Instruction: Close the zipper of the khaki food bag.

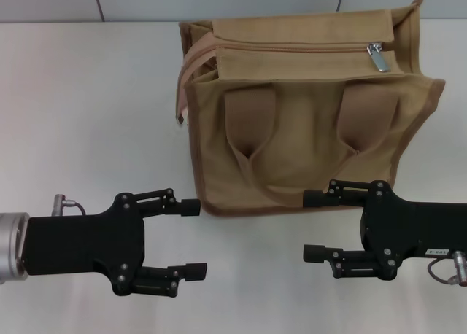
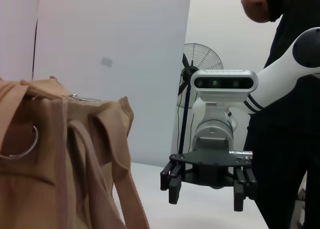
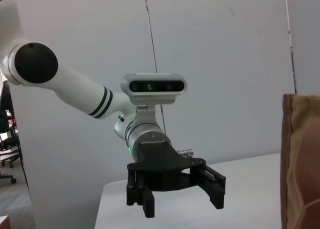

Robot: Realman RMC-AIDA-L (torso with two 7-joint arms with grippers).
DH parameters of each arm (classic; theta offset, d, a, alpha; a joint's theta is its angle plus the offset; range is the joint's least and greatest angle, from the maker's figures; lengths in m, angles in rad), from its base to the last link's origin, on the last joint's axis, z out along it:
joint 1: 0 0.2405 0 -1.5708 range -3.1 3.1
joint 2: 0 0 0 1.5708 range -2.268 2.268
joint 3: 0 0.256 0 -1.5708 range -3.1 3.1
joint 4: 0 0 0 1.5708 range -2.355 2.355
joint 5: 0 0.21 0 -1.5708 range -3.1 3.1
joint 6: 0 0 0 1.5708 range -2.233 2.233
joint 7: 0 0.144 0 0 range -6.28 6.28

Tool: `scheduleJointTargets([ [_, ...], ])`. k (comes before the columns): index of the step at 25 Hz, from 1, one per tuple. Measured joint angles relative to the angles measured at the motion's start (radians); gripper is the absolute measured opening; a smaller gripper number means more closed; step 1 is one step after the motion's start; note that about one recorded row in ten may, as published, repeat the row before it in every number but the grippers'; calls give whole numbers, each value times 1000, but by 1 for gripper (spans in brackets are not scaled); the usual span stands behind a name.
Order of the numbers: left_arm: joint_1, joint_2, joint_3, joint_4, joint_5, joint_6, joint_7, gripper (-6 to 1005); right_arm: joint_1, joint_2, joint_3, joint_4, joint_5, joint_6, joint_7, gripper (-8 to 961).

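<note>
One khaki food bag is seen standing on the white table, toward the far side and slightly right of centre. One wide looped handle is draped down its near face. One zipper is run along the top of the bag, its single silver pull tab resting near the bag's right end. Two pincers are shown low over the table in front of the bag, their tips turned toward each other. The left pincer is held with fingers spread wide, its upper fingertip just beside the bag's lower left corner. The right pincer is likewise held wide open, its upper finger held clear in front of the bag's bottom edge. Nothing is gripped by either.
</note>
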State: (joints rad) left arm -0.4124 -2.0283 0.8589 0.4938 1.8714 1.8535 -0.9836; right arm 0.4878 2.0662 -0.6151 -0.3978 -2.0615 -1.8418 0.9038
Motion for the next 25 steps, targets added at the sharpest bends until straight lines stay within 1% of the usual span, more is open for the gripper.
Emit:
scheduleJointTargets([
  [25,0,-3,0,-1,2,6,-6,835,-2,1,0,2,0,-1,0,711],
])
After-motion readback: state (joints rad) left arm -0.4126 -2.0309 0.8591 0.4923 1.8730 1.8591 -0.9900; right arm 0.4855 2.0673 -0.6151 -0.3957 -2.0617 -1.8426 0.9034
